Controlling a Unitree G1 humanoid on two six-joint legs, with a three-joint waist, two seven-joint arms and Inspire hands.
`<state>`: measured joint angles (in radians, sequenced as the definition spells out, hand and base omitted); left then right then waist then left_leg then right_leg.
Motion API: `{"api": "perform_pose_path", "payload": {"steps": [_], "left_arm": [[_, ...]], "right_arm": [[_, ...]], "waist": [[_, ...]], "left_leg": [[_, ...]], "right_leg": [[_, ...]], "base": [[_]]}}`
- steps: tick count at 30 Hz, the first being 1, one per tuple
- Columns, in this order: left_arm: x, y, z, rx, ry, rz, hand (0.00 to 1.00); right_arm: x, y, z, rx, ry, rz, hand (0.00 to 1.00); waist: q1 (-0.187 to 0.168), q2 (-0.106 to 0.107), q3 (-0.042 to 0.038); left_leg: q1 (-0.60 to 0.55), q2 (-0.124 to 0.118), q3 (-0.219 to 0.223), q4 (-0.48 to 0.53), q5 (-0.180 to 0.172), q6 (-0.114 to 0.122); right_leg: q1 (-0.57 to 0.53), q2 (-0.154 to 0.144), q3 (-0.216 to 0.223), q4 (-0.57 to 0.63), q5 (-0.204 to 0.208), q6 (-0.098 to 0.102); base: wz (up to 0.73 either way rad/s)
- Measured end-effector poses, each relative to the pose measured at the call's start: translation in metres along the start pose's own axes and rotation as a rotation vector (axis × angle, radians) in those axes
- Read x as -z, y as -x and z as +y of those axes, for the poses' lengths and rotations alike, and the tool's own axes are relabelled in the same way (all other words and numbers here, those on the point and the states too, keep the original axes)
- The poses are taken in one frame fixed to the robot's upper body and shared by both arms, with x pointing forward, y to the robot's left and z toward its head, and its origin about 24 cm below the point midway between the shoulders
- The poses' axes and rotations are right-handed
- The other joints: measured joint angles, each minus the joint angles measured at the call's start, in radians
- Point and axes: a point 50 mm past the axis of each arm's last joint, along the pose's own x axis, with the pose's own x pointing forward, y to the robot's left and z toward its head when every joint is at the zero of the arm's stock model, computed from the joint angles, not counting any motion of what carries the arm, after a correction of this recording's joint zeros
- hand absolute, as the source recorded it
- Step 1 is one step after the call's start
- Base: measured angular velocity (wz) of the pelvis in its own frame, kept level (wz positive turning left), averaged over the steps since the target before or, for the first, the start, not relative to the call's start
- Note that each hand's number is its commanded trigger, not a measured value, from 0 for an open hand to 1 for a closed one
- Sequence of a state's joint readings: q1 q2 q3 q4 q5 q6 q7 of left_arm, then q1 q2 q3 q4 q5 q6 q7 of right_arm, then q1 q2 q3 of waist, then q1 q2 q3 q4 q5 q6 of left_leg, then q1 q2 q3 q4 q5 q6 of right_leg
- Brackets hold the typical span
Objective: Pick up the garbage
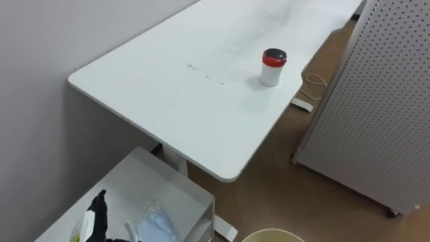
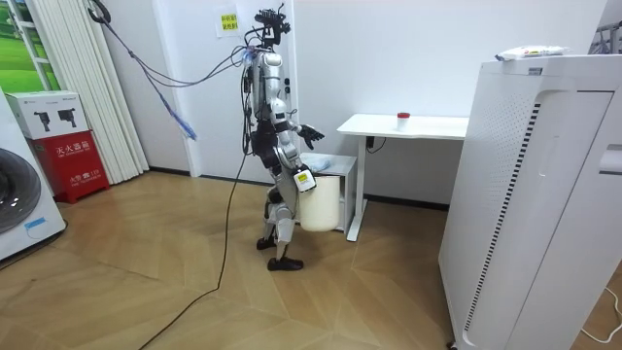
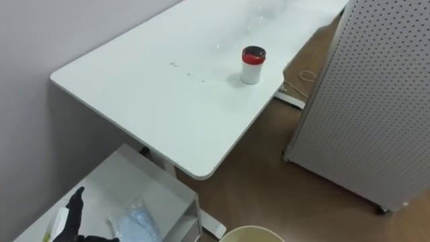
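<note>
Stands at the short end of a long white rectangular worktop [image 1: 168, 87], facing it, with a round cream plastic bin [image 2: 326, 209] close by the legs. Holds the left hand [image 1: 99, 218] raised over a low white box-shaped side table [image 1: 134, 181] set partly under the worktop's near corner, fingers straight, gripping nothing. Carries the right hand [image 2: 301, 175] low by the hip in front of the bin; nearly closed. On the side table's top, just right of the left hand and apart from it: a crumpled pale bluish plastic wrapper [image 1: 156, 225], not yet picked up. Farther off on the worktop, upright near its right edge: a small white cylindrical jar with a red band and black cap [image 1: 273, 67]. To the right, on the brown wooden floor [image 1: 282, 195]: a white perforated panel on castors [image 1: 376, 114], with a thin white cable [image 1: 314, 79] looped between panel and worktop.
</note>
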<state>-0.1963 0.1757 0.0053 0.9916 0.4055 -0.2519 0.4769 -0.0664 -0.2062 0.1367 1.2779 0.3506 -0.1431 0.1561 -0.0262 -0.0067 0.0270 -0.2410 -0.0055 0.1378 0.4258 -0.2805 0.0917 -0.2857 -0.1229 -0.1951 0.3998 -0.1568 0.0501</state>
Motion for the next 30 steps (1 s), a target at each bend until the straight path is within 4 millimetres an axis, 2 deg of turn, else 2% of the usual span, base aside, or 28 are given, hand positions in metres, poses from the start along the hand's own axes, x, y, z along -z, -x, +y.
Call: {"api": "perform_pose_path", "payload": {"steps": [1, 2, 6, 7, 10, 16, 22, 30], "left_arm": [[-0.004, -0.002, 0.001, -0.009, 0.002, -0.011, 0.0], [-0.005, -0.003, 0.001, -0.014, 0.001, -0.015, 0.0], [-0.007, -0.003, 0.002, -0.03, -0.02, -0.04, 0.0], [-0.01, -0.004, 0.0, -0.023, -0.038, -0.06, 0.0], [-0.021, -0.004, -0.008, -0.002, -0.072, -0.118, 0.0], [-0.032, -0.007, -0.015, 0.017, -0.11, -0.168, 0.0], [-0.035, -0.011, -0.017, 0.032, -0.141, -0.16, 0.0], [-0.029, -0.01, -0.02, 0.049, -0.155, -0.134, 0.0]], "right_arm": [[-0.003, -0.001, 0.002, -0.01, 0.002, -0.009, 1.0], [-0.005, -0.002, 0.003, -0.013, 0.004, -0.013, 1.0], [-0.013, -0.003, 0.005, -0.021, 0.031, -0.041, 1.0], [-0.016, -0.004, 0.006, -0.018, 0.036, -0.05, 1.0], [-0.026, -0.006, 0.008, -0.018, 0.055, -0.085, 1.0], [-0.039, -0.008, 0.015, -0.035, 0.098, -0.124, 1.0], [-0.044, -0.008, 0.016, -0.022, 0.053, -0.151, 1.0], [-0.055, -0.008, 0.017, -0.029, 0.059, -0.195, 1.0]], "waist": [[-0.006, -0.004, 0.0057], [-0.009, -0.004, 0.0079], [-0.023, -0.001, 0.0129], [-0.027, 0.004, 0.0206], [-0.031, 0.014, 0.0296], [-0.075, 0.022, 0.034], [-0.088, 0.018, 0.0388], [-0.115, 0.015, 0.0404]], "left_leg": [[-0.018, 0.0, -0.001, 0.001, -0.001, 0.0], [-0.027, 0.001, -0.001, 0.003, -0.001, 0.0], [-0.098, 0.01, -0.002, 0.046, -0.001, 0.0], [-0.114, 0.012, -0.004, 0.056, -0.002, 0.0], [-0.153, 0.012, -0.002, 0.061, -0.003, 0.001], [-0.209, 0.017, 0.004, 0.088, -0.003, 0.001], [-0.24, 0.022, 0.043, 0.094, -0.004, 0.001], [-0.3, 0.032, 0.045, 0.137, -0.014, -0.004]], "right_leg": [[-0.014, 0.0, -0.002, 0.0, 0.002, -0.002], [-0.022, 0.001, -0.003, 0.0, 0.004, -0.003], [-0.081, 0.005, -0.008, 0.009, 0.013, -0.009], [-0.093, 0.004, -0.011, 0.016, 0.013, -0.009], [-0.138, 0.0, -0.006, 0.038, 0.013, -0.011], [-0.197, 0.001, 0.006, 0.07, 0.01, -0.016], [-0.258, 0.0, 0.029, 0.101, 0.012, -0.02], [-0.319, 0.002, 0.027, 0.138, 0.005, -0.033]], "base": [[-0.04], [0.0], [0.0], [0.04], [0.02], [-0.02], [-0.16], [-0.02]]}}
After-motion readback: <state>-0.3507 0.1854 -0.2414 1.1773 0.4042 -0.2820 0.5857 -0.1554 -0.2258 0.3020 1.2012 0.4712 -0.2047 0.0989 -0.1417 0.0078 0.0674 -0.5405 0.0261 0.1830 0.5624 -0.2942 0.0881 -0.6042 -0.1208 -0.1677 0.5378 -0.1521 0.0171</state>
